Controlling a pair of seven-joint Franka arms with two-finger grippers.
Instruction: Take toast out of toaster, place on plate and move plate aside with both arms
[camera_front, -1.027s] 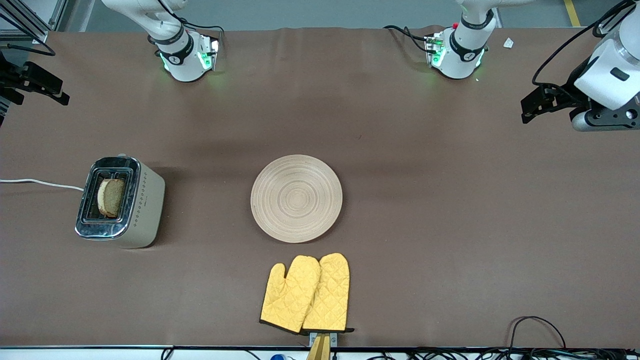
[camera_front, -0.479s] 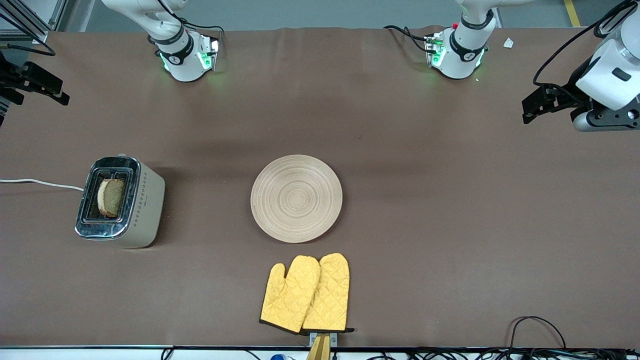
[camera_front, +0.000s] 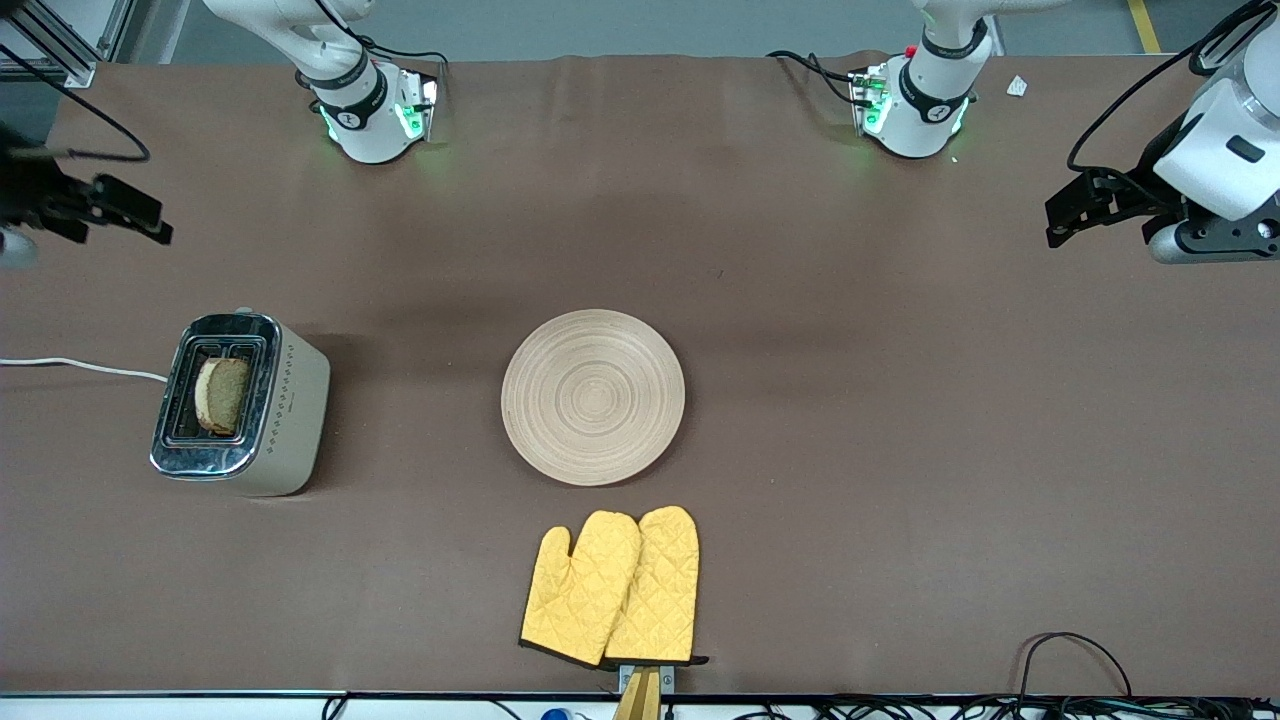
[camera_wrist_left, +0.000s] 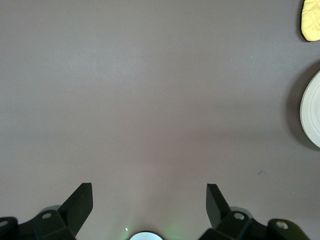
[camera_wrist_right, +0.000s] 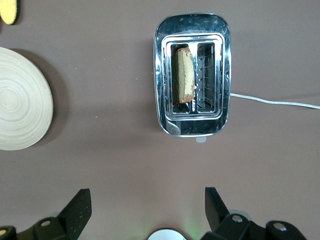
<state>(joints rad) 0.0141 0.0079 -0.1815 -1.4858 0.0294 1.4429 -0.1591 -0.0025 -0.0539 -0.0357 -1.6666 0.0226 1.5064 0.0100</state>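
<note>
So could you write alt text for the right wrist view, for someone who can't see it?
A shiny chrome toaster stands on a brown table, one brown bread slice upright in a slot. The open right gripper hangs above; a round beige wooden plate lies nearby.

Nothing readable is showing anywhere: the toaster (camera_front: 240, 403) is carrying a small dark mark on its side, toward 3 o'clock from the slots, but it is too small to make out, and the black bands on the arm bases are bearing white marks that cannot be read
</note>
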